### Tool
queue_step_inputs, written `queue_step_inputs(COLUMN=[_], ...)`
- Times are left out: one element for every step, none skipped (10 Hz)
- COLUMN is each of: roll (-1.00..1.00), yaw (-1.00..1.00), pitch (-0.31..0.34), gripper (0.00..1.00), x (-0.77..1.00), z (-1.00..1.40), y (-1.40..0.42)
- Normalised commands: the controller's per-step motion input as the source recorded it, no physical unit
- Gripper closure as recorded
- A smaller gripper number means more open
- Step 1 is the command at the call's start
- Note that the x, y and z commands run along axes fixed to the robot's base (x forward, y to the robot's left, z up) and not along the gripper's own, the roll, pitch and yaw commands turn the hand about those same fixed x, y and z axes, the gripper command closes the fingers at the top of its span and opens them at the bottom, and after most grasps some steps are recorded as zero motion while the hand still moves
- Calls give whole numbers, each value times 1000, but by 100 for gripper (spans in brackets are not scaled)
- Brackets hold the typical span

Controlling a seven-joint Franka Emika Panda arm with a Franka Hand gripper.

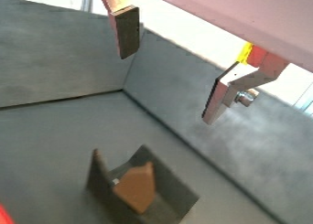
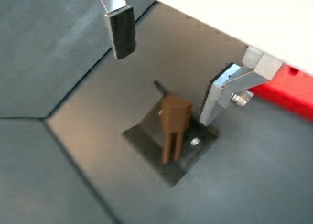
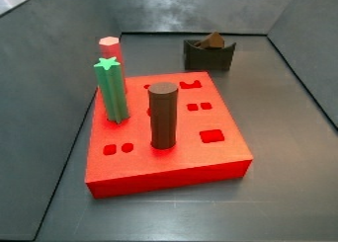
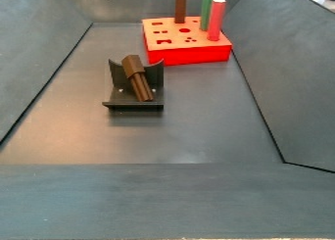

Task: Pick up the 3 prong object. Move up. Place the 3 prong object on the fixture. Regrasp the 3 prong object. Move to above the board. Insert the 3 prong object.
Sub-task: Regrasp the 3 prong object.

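Claw point(image 2: 171, 68) open above 3 prong object point(image 2: 177, 125).

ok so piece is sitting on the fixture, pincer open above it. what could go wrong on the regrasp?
1. The 3 prong object leans tilted in the fixture, not upright; closing the pincer on it could grip it skewed.
2. The silver fingers hang well above the fixture's walls; an off-centre descent might strike them.
3. A skewed grip could jam at the board, where the green star-topped post and dark brown cylinder stand.
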Motion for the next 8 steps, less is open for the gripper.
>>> queue_step_inputs(roll=[1000,1000,1000,1000,887,647,465,311], yaw=[37,49,71,89,128,159,179,193], pitch=[78,103,142,166,185,174,160,138], gripper=[0,0,0,0,0,0,0,0], x=[84,95,106,107,113,112,113,113], z=[-21,-22,-18,-18,-27,-27,-24,-17], y=[-33,-35,-41,-43,-45,-47,-52,-39])
